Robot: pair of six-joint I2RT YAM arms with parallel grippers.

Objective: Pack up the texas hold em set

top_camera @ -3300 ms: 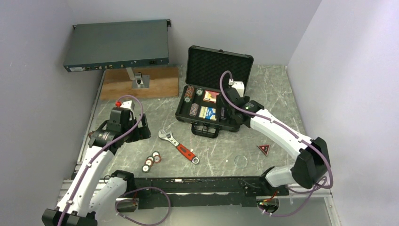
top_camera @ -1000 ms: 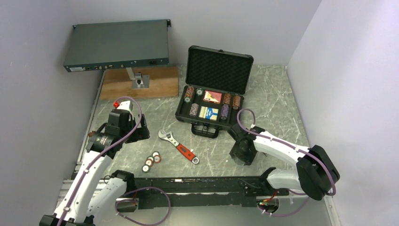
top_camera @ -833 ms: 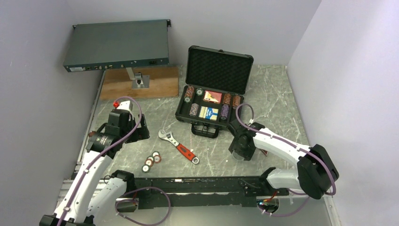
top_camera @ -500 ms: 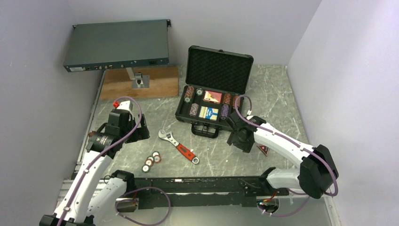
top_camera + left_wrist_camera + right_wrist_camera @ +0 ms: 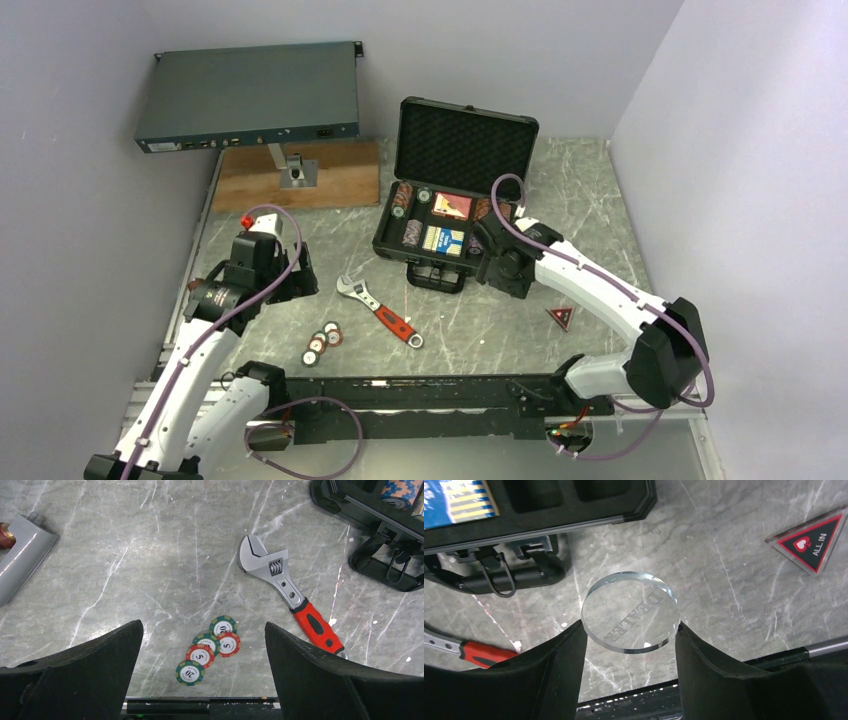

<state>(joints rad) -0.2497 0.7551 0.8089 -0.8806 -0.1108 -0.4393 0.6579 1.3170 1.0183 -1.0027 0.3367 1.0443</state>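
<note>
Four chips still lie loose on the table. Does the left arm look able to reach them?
Probably yes: the open left gripper hangs near the loose chips, nothing covers them, and the wrench lies apart.

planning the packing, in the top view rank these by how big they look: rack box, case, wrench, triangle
1. rack box and case, lid up: too alike to rank
2. wrench
3. triangle
</note>
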